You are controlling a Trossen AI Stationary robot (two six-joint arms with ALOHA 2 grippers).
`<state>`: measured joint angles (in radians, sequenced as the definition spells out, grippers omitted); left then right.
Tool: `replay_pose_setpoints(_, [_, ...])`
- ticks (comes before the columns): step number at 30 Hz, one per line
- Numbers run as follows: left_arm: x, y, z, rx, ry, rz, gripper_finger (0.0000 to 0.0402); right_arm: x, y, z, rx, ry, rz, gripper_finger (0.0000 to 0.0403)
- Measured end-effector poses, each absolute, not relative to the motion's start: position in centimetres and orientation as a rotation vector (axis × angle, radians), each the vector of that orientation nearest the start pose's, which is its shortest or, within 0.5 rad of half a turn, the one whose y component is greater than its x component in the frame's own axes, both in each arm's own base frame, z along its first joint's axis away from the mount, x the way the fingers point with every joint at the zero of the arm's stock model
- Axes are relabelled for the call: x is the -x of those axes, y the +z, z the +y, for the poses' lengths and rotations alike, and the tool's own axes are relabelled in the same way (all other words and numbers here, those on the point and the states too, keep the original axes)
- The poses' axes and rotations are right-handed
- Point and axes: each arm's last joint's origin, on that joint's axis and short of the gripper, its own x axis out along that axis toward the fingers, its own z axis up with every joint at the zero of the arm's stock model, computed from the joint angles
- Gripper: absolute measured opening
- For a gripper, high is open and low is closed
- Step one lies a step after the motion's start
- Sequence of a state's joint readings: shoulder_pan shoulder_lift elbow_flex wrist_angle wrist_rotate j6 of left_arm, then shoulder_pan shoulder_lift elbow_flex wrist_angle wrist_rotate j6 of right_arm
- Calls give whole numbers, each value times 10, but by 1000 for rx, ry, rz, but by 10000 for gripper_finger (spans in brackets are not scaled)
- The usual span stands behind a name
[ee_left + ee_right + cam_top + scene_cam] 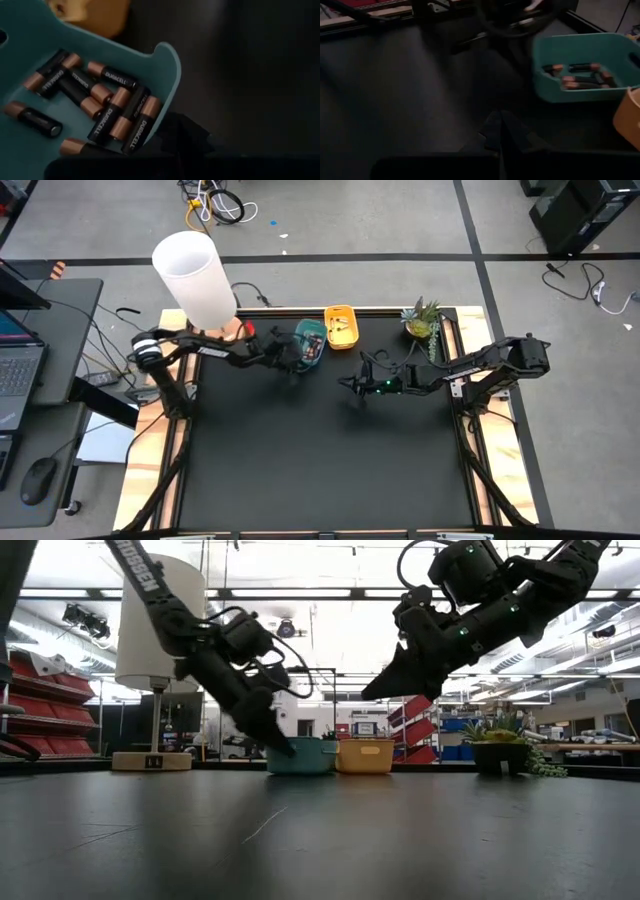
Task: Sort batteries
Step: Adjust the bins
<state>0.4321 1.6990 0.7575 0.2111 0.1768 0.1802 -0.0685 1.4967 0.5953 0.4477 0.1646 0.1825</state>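
Observation:
Several black batteries (pixel 107 102) with copper ends lie in a heap on the floor of the teal bin (pixel 311 340), and they also show in the right wrist view as batteries (pixel 580 80). My left gripper (pixel 295 364) hangs just off the bin's near rim (pixel 170 65), fingers together and slanting down; its tip (pixel 287 748) stands low in front of the bin (pixel 305 756). I see no battery between its fingers. My right gripper (pixel 350 385) hovers shut above the table (pixel 372 693), to the right of the bins, pointing toward them (pixel 501 131).
A yellow bin (pixel 340 327) stands right of the teal one at the far edge. A potted plant (pixel 422 320) sits at the far right corner and a white lamp (pixel 195 278) at the far left. The black mat (pixel 320 460) stretches toward the near edge.

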Motion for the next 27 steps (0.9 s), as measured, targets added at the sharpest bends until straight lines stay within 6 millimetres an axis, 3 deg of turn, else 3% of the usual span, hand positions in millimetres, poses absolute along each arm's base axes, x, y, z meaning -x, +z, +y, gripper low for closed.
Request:
replay_pose_setpoints(6, [-309,144,152,66,219,720,12,-285,169,-24,-156,-269,443,1])
replay_pose_setpoints(12, [-325,145,161,63,221,715,12,-283,166,-24,-150,-280,479,1])
replay_pose_setpoints(14, [-328,147,163,59,221,708,12,-282,165,-26,-124,-377,480,0])
replay_pose_setpoints(19, [-331,151,167,36,293,692,12,-271,163,-45,-82,-899,437,0])
replay_pose_setpoints(27, [-331,155,170,27,334,672,12,-261,145,-97,-237,-1023,473,0])
